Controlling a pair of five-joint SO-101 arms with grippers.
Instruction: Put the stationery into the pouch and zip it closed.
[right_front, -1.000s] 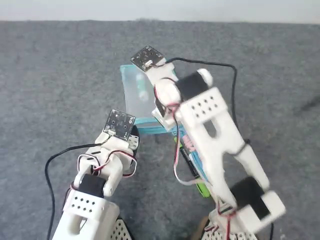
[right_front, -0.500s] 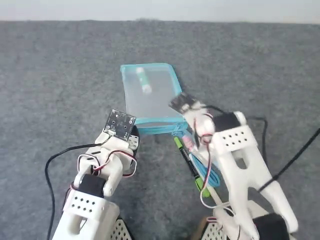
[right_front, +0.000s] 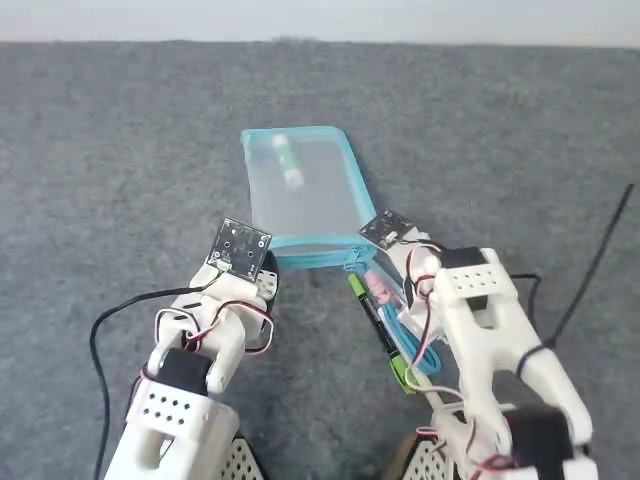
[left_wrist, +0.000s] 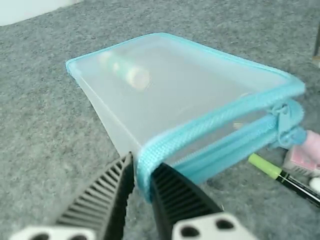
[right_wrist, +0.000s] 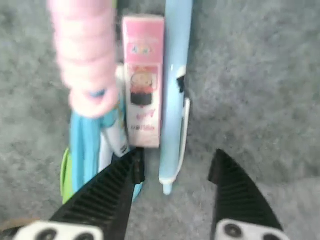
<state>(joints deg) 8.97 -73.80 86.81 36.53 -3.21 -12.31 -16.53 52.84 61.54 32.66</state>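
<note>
Stationery (right_front: 378, 300) mostly lies on the worktop (right_front: 100, 150) beside the unzipped pouch (right_front: 310, 200), one small stick (right_front: 288, 160) already inside, with jaws of the left gripper (left_wrist: 141, 167) clamped on its corner and those of the right gripper (right_wrist: 177, 160) apart above the pens (right_wrist: 176, 75).

Frosted, see-through pouch (right_front: 300, 190) edged in turquoise zip tape; inside the pouch, a white tube (right_front: 287, 160) banded with green. Just beside the pouch's zip end, a pink eraser (right_wrist: 143, 80) printed with a cartoon figure, a pale blue pen (right_wrist: 175, 90), a pink ringed coil (right_wrist: 85, 55) and a black pen (right_front: 375, 320) tipped lime green. Under the pouch, mottled grey table (right_front: 120, 130). White arms (right_front: 480, 320), black ribbed jaws.
</note>
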